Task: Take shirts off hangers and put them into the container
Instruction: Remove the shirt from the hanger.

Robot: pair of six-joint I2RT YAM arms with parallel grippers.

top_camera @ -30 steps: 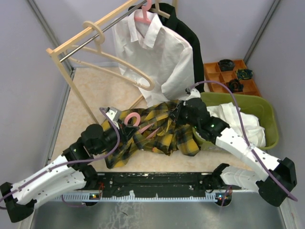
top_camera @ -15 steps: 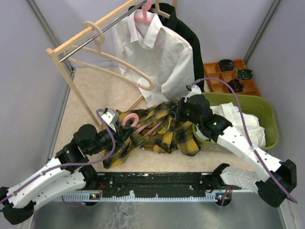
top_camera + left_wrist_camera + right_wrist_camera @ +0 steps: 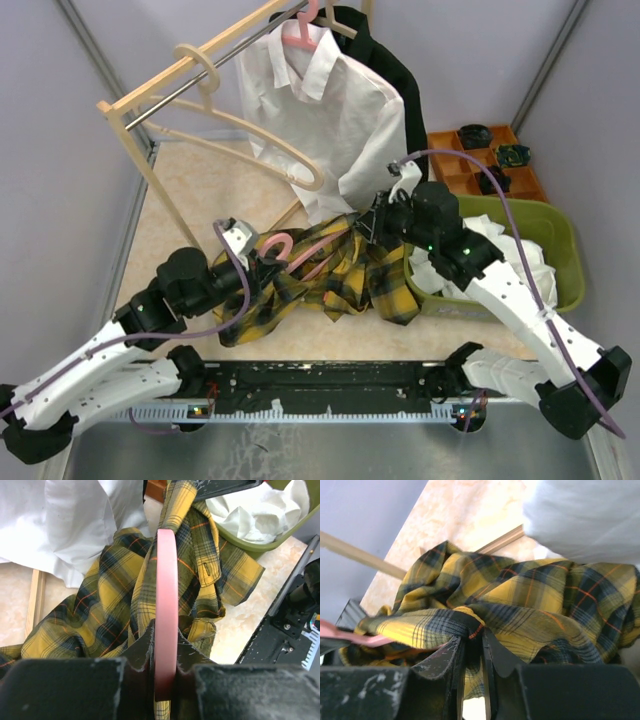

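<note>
left tool point(image 3: 165, 652) clamps pink hanger point(image 3: 165, 580), right tool point(image 3: 472, 647) pinches plaid shirt point(image 3: 525, 597).

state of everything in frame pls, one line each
plaid shirt: held up above the table, outside the container, pink hanger tangled in it
pink hanger: clamped in the left gripper
left gripper: shut on the pink hanger
right gripper: pinching a plaid shirt fold
hanging white shirt: on the rack, on its own hanger
black shirt: hanging behind it
beige hanger: bare, on the rack
container: holds a crumpled white shirt
</note>
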